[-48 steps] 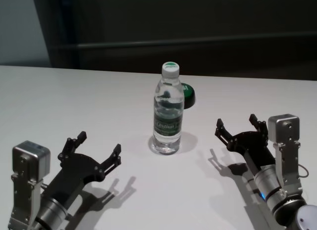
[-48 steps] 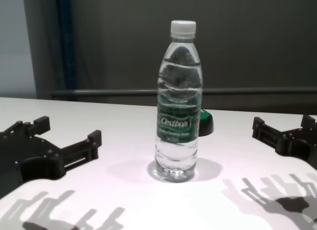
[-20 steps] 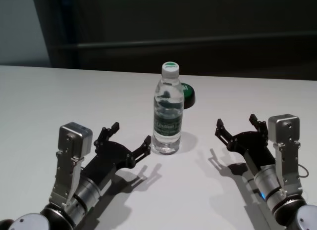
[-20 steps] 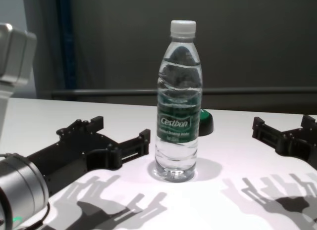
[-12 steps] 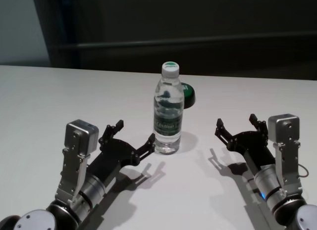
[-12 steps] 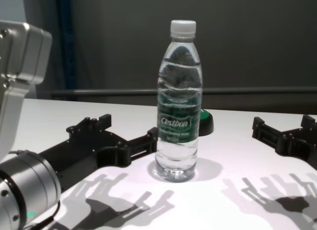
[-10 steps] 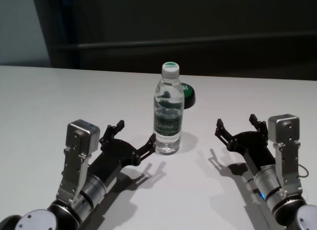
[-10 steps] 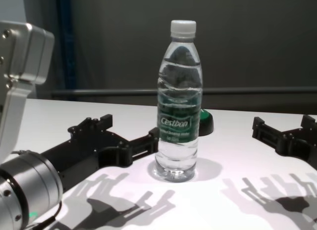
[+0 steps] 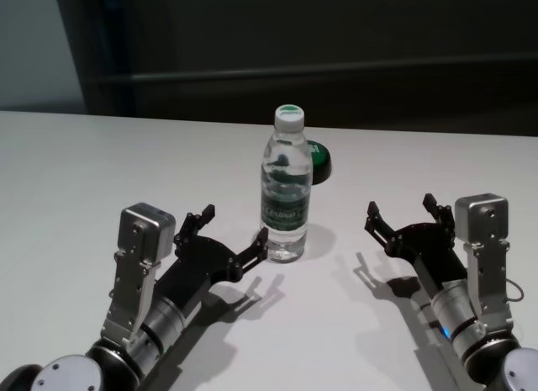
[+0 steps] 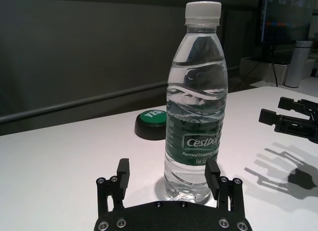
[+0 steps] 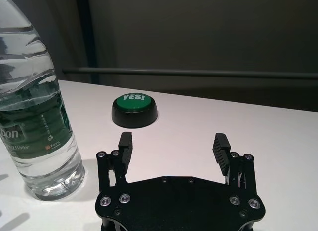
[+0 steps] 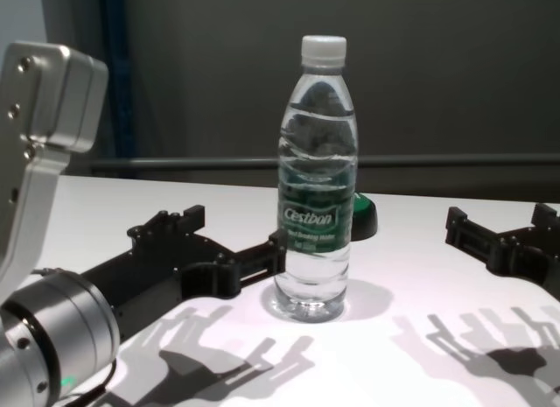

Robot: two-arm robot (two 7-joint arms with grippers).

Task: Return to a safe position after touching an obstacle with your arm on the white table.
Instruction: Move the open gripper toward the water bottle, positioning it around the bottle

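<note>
Contact phase, left arm at the obstacle. We are holding the left gripper (image 9: 234, 237) low over the white table (image 9: 101, 164) with its fingers spread wide; in the head view the inner fingertip (image 9: 262, 236) is meeting the lower wall of the water bottle (image 9: 286, 189), while the left wrist view is placing the bottle just beyond and beside that finger rather than between the two (whether the tip is pressing or only grazing, we cannot tell). The bottle is standing upright near the table's middle, cap on, with a green-topped puck (image 9: 320, 160) just behind it.

Risks, as we are judging them: the bottle is tall on a narrow base, so any further sideways push from the fingertip is likely to tip or slide it, possibly toward the puck. A retreat that is sweeping across instead of drawing straight back along the arm's own line could drag the tip along the label and produce the same topple. Lowering during withdrawal could scrape the table.

We are keeping the right gripper (image 9: 406, 222) idle, fingers likewise spread, well apart from the bottle on the table's right.
</note>
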